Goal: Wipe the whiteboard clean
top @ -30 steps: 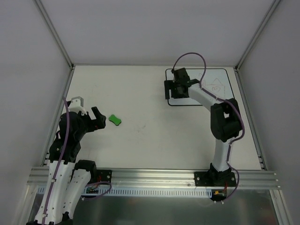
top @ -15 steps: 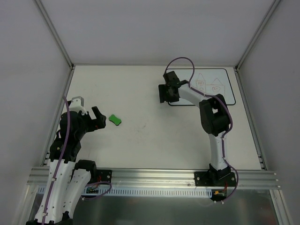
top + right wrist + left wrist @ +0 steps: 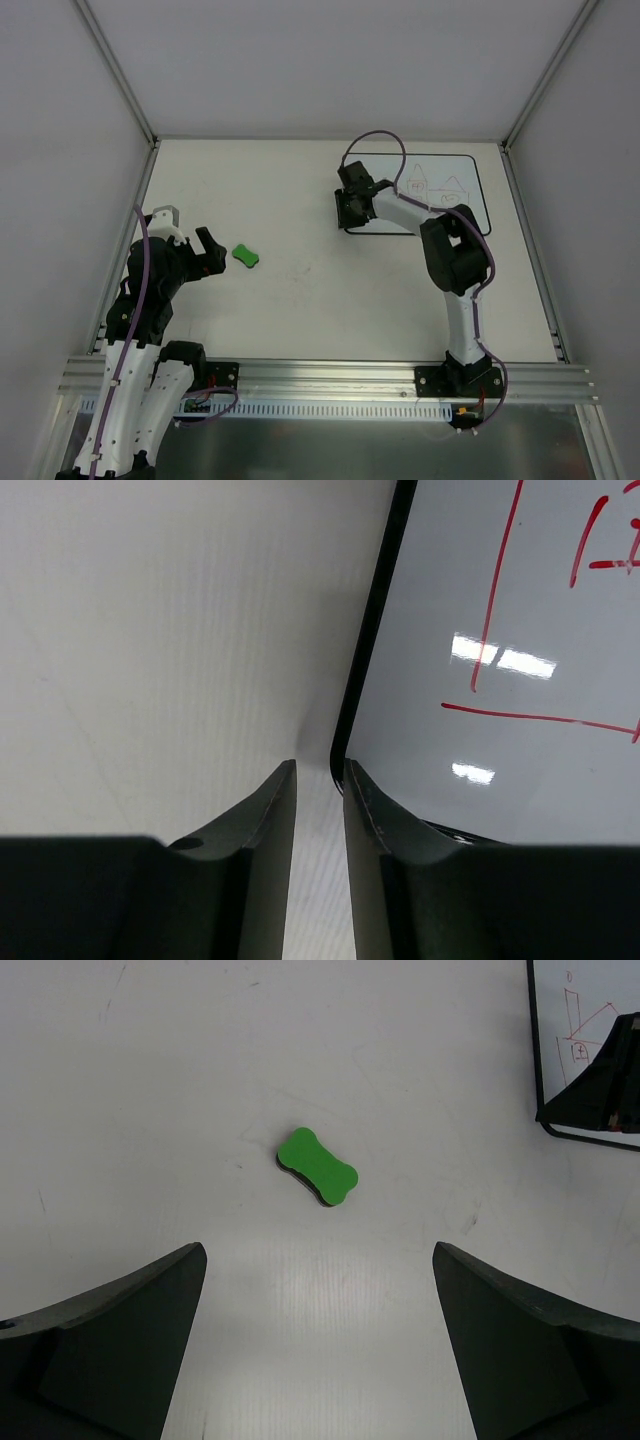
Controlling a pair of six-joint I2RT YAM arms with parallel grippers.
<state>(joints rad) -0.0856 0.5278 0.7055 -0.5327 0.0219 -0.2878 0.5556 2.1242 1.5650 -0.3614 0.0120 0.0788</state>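
1. Nearest, the left gripper (image 3: 318, 1250) is hovering high over the table (image 3: 300, 310). Its jaws are released and spread wide, grasping nothing.
2. Just ahead of it, the green eraser (image 3: 318, 1166) is lying flat on the table. It is sitting in line with the gap between the fingers and touching neither of them.
3. The step in hand, as I judge it, is pulling the board toward the middle of the table. The left gripper should be staying still where it is for now. It should be clenching only once the pads are level with the eraser's sides, so that the eraser is not skidding away.
4. Farther off, the right gripper (image 3: 320, 770) is sitting low at the near-left corner of the board (image 3: 450, 190). Its jaws are drawn almost together, with only a thin slit showing between them. The rounded black border is running down to the fingertips, but I cannot tell whether they are pinching it or only pressing beside it.
5. By my reading, the right arm is drawing the board by that corner toward the middle of the table.
6. The board is lying flat at the far right of the table. It is white and glossy and is catching reflections of the lights.
7. A thin red drawing (image 3: 440, 180) of houses is covering its middle, so nothing is looking erased yet.
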